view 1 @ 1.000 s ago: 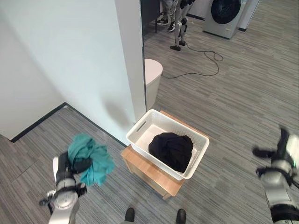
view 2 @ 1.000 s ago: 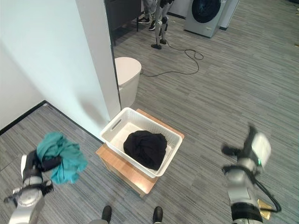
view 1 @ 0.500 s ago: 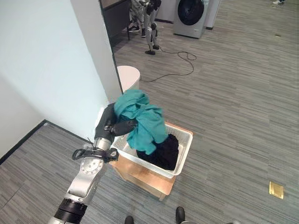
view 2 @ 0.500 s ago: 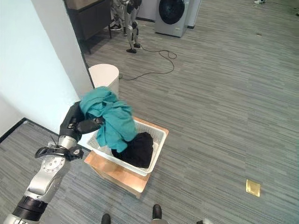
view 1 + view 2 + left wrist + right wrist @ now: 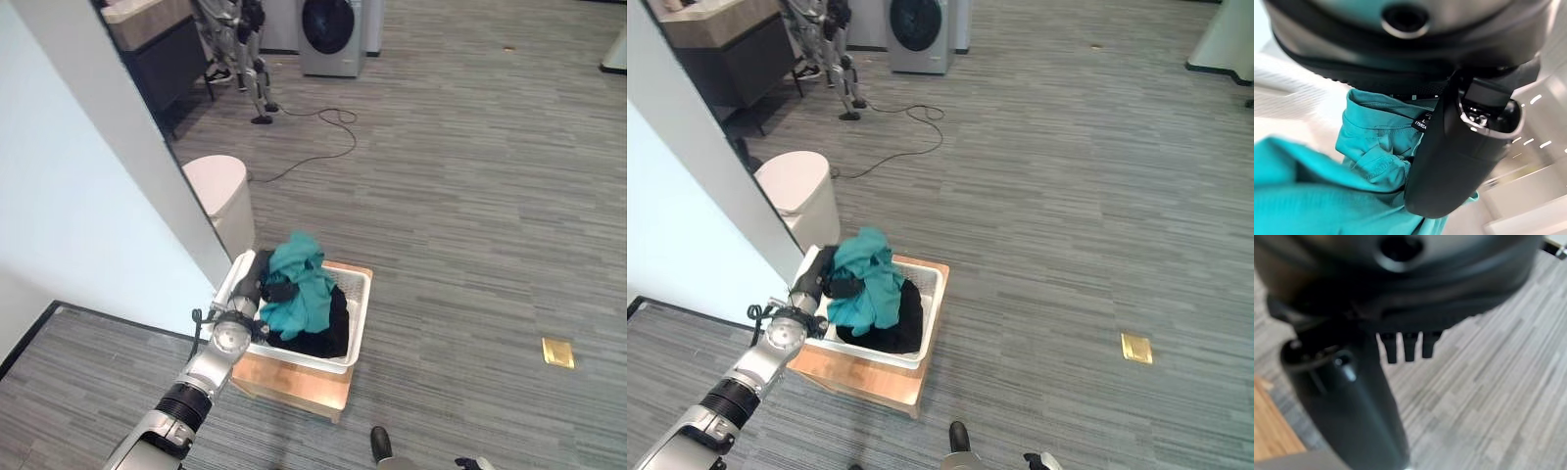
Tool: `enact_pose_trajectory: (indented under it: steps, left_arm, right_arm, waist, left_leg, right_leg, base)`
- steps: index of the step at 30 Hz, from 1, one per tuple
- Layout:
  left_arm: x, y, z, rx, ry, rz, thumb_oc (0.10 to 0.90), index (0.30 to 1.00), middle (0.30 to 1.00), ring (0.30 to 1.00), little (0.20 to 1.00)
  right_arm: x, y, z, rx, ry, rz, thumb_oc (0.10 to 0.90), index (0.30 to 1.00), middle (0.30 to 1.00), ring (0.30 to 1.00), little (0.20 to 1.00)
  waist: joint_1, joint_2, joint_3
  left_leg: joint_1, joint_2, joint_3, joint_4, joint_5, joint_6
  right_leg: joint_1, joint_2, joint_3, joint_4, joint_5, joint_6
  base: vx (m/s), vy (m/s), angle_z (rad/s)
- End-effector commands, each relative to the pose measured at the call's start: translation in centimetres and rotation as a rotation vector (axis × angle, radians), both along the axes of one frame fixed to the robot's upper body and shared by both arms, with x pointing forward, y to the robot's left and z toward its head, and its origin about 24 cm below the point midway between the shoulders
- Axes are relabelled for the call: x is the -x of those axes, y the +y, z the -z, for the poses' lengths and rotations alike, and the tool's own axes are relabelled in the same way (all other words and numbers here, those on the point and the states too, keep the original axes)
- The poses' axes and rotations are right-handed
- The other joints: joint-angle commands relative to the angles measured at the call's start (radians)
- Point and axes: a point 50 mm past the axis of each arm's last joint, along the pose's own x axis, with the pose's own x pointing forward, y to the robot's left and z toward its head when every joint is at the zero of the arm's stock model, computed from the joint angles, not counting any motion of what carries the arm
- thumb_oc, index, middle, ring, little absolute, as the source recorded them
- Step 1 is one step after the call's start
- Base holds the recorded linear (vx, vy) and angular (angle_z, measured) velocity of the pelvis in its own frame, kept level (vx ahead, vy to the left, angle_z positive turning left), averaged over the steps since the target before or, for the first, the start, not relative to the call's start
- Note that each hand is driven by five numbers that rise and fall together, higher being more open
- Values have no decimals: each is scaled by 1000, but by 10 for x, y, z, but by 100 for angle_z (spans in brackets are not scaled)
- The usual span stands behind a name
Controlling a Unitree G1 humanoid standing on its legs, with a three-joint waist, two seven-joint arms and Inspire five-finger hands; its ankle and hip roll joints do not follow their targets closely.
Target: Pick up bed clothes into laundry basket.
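Now the teal cloth [image 5: 299,289] sits bunched in the white basket [image 5: 357,311], heaped over a black garment [image 5: 328,333] already inside. Left hand [image 5: 266,286] reaches in over the basket's near-left rim, its thumb and fingers clamped on a fold of the teal cloth [image 5: 1376,152], as the left wrist view shows up close. Right hand [image 5: 1352,401] hangs over bare grey plank floor [image 5: 1488,396], its fingers straight and holding nothing. Basket rests on a low wooden stand [image 5: 294,377] just beside a pale wall [image 5: 88,206]. Near it, against the wall's corner, stands a white bin [image 5: 220,191]. Farther back, a washing machine [image 5: 328,34] and a black cord [image 5: 318,147] trailing across the floor.
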Motion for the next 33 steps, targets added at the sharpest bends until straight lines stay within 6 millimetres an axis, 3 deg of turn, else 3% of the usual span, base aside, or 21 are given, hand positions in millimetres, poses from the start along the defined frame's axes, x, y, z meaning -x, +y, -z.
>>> enact_pose_trajectory:
  steps: [1, 3, 7, 8, 9, 14, 17, 20, 23, 25, 26, 27, 28, 29, 30, 33]
  left_arm:
    - [-47, 0, -72, -75, -298, -30, 400, 300, 300, 300, 300]
    - [-49, -4, -53, -92, -216, -57, 400, 300, 300, 300, 300]
    - [-47, -4, -39, -109, -158, -72, 403, 305, 305, 305, 305]
    - [-49, -6, -41, -111, -173, -64, 770, 855, 855, 855, 855]
    - [-51, -6, -45, -125, -190, -58, 800, 900, 900, 900, 900]
    - [-59, -3, -72, -177, -318, -65, 800, 900, 900, 900, 900]
    - [-66, -1, -102, -229, -439, -55, 800, 900, 900, 900, 900]
    - [-71, 11, -130, -252, -519, -63, 800, 900, 900, 900, 900]
    - [-73, 20, -145, -208, -539, -81, 800, 900, 900, 900, 900]
    - [-72, 30, -169, -182, -580, -72, 800, 900, 900, 900, 900]
    - [-72, 31, -169, -182, -580, -72, 800, 900, 900, 900, 900]
    - [-68, 38, -191, -175, -645, -62, 800, 900, 900, 900, 900]
    - [-65, 40, -201, -152, -681, -63, 800, 900, 900, 900, 900]
    - [-65, 40, -201, -152, -681, -64, 800, 900, 900, 900, 900]
    - [-57, 45, -216, -109, -741, -54, 800, 900, 900, 900, 900]
    - [-38, 63, -222, -44, -777, -35, 800, 900, 900, 900, 900]
  right_arm:
    - [-5, -6, -3, 62, -29, -10, 800, 900, 900, 900, 900]
    - [-18, -6, -6, 67, -55, -9, 800, 900, 900, 900, 900]
    - [-16, -5, -5, 69, -46, -11, 800, 900, 900, 900, 900]
    - [-15, -3, -4, 65, -43, -14, 800, 900, 900, 900, 900]
    - [-13, -3, -3, 63, -37, -19, 800, 900, 900, 900, 900]
    - [-4, 1, 0, 54, -34, -13, 800, 900, 900, 900, 900]
    - [-3, 2, 0, 47, -44, -3, 800, 900, 900, 900, 900]
    - [-4, 0, -1, 41, -52, 12, 800, 900, 900, 900, 900]
    - [-4, -1, -1, 33, -46, 23, 800, 900, 900, 900, 900]
    - [-6, -4, -2, 24, -31, 39, 800, 900, 900, 900, 900]
    - [-7, -4, -2, 23, -31, 38, 800, 900, 900, 900, 900]
    - [-11, -7, -3, 20, -34, 50, 800, 900, 900, 900, 900]
    - [-14, -8, -4, 16, -39, 64, 800, 900, 900, 900, 900]
    - [-14, -8, -4, 17, -39, 63, 800, 900, 900, 900, 900]
    - [-19, -13, -7, 18, -57, 98, 800, 900, 900, 900, 900]
    - [-23, -29, -13, 51, -55, 124, 800, 900, 900, 900, 900]
  waist:
    - [16, -66, -6]
    - [10, -62, -3]
    - [0, -56, -4]
    - [-4, -55, -5]
    - [-6, -55, -5]
    - [-14, -51, -5]
    - [-11, -52, -8]
    - [-1, -54, -9]
    - [7, -54, -11]
    - [22, -55, -13]
    - [21, -55, -12]
    - [37, -58, -13]
    - [45, -61, -12]
    - [43, -61, -12]
    - [64, -68, -13]
    - [94, -82, -15]
  left_leg:
    - [-4, 52, -17, 1, -62, -33]
    - [-18, 53, -13, 1, -57, -36]
    - [-32, 53, -3, 1, -56, -38]
    - [-35, 54, 1, 1, -56, -38]
    - [-36, 55, 2, 1, -57, -39]
    - [-25, 56, 11, 1, -58, -40]
    - [-14, 58, 13, 1, -59, -41]
    - [-5, 59, 12, 1, -60, -42]
    - [1, 60, 7, 1, -61, -42]
    - [5, 59, -3, 1, -61, -41]
    - [5, 59, -3, 1, -61, -41]
    - [4, 58, -9, 1, -61, -40]
    - [3, 56, -13, 1, -61, -39]
    - [4, 56, -14, 1, -60, -39]
    - [1, 55, -23, 1, -60, -37]
    - [-2, 49, -40, 1, -60, -35]
  right_leg:
    - [31, -86, -53, 12, -80, 93]
    - [12, -88, -53, 12, -77, 95]
    - [-12, -87, -41, 12, -74, 95]
    - [-15, -87, -40, 12, -74, 95]
    - [-17, -87, -37, 12, -74, 95]
    - [-9, -85, -32, 12, -81, 96]
    - [5, -84, -35, 12, -84, 97]
    - [20, -84, -43, 12, -86, 98]
    - [30, -85, -46, 12, -88, 98]
    - [40, -87, -54, 12, -89, 99]
    - [40, -87, -54, 12, -89, 99]
    - [45, -89, -61, 12, -87, 101]
    - [47, -90, -64, 12, -87, 102]
    - [48, -90, -65, 12, -87, 102]
    - [50, -93, -71, 12, -86, 102]
    - [58, -96, -85, 12, -85, 101]
  base:
    - [0, 0, 0]
    - [8, -17, 0]
    - [-3, -5, -5]
    - [15, -15, -13]
    - [37, -30, -13]
    - [14, -10, -3]
    - [0, 0, 0]
    - [0, 0, 0]
    - [0, 0, 0]
    - [-2, 2, 4]
    - [-11, 19, 5]
    - [-17, 19, 5]
    - [-17, 19, 10]
    - [-23, 10, 8]
    - [-24, 9, 11]
    - [-22, 22, 12]
